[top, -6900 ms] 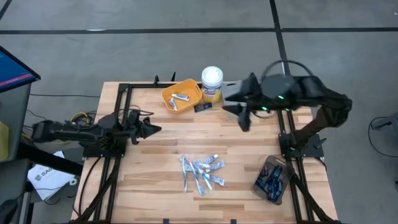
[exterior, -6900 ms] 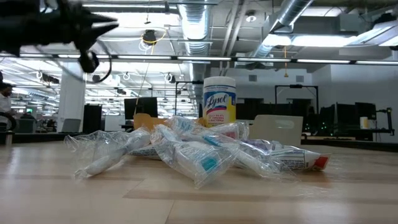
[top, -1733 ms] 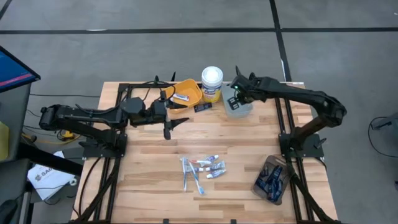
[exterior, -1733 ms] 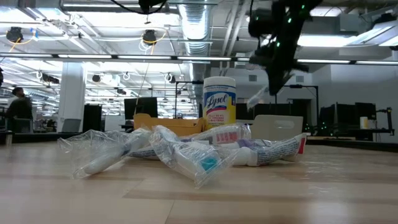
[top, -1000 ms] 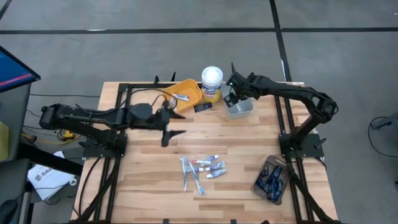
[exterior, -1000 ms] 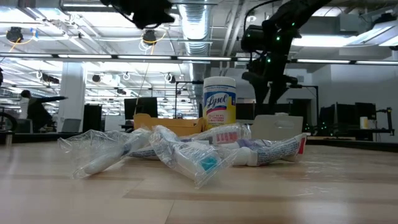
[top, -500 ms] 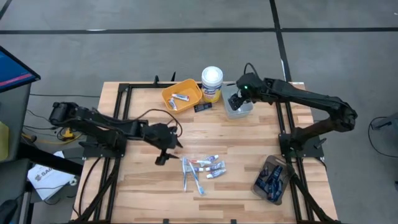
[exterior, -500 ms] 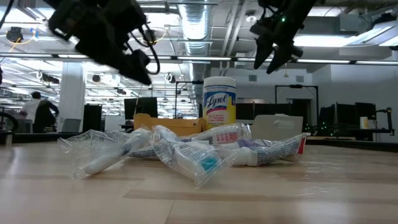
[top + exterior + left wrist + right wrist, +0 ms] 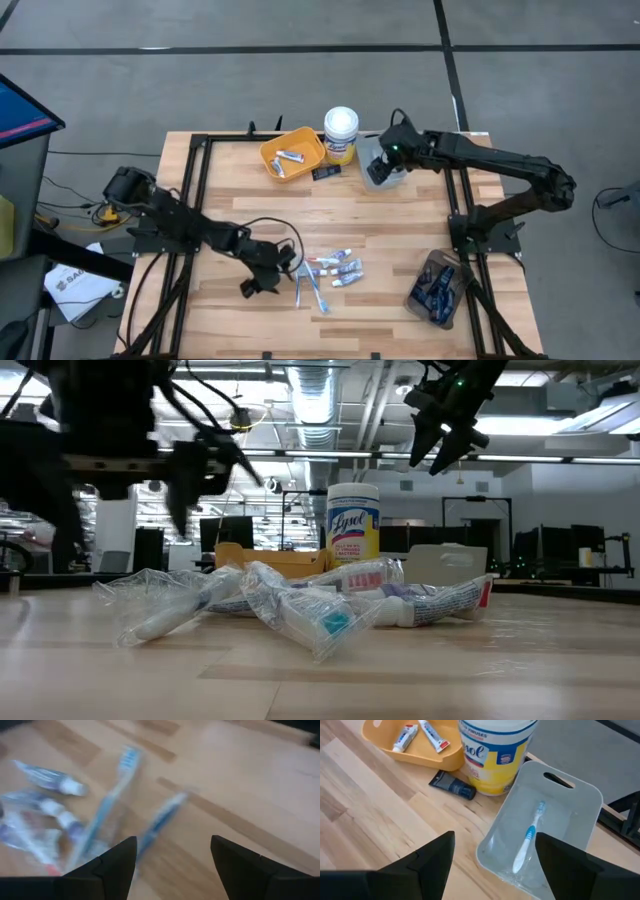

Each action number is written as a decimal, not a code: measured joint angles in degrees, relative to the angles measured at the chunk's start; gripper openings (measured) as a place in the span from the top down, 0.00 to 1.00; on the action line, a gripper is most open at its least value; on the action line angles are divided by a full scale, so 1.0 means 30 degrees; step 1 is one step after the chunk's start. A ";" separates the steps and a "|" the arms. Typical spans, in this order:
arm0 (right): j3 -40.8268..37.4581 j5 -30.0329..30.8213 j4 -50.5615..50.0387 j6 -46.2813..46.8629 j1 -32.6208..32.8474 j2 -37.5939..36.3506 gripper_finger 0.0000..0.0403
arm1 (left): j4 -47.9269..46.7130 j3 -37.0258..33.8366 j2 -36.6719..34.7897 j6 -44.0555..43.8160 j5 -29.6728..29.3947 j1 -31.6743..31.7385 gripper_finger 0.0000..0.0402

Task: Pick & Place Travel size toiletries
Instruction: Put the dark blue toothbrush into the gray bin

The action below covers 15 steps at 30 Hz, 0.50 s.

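Toiletries (image 9: pixel 325 273) lie on the wooden table (image 9: pixel 400 230); both tools gape, empty.

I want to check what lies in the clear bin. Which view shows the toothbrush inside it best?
The right wrist view: the toothbrush lies plainly in the clear bin. In the high view the right hand covers the bin. The low view shows only the bin's side, the left wrist view nothing.

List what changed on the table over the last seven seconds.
The left gripper swung from the left edge, past the yellow tray, down to the pile of toiletries, open. The pile got smaller. The right gripper moved over the clear bin, open; a toothbrush lies inside. Canister unmoved.
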 joint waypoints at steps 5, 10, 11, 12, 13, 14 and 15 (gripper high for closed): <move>0.0000 0.0000 -0.0392 -0.0014 0.0169 0.0000 0.33 | 0.0897 0.1408 0.1334 0.0217 -0.0748 0.0172 0.38; 0.0000 0.0007 -0.0414 -0.0163 0.0161 0.0000 0.33 | 0.0705 0.2338 0.2589 0.1556 0.0709 0.0399 0.39; 0.0000 0.0006 -0.0414 -0.0194 0.0161 0.0000 0.33 | 0.0658 0.2443 0.2770 0.1569 0.1162 0.0497 0.39; 0.0000 0.0000 -0.0415 -0.0331 0.0161 0.0000 0.33 | 0.0607 0.2524 0.2952 0.1562 0.1475 0.0570 0.40; 0.0000 0.0000 -0.0415 -0.0550 0.0161 0.0000 0.33 | 0.0528 0.2531 0.3116 0.1542 0.1651 0.0631 0.40; 0.0000 0.0001 -0.0414 -0.0670 0.0161 0.0000 0.33 | 0.0529 0.2531 0.3289 0.1525 0.1712 0.0679 0.41; 0.0000 0.0001 -0.0414 -0.0755 0.0161 0.0000 0.33 | 0.0513 0.2531 0.3442 0.1523 0.1710 0.0693 0.41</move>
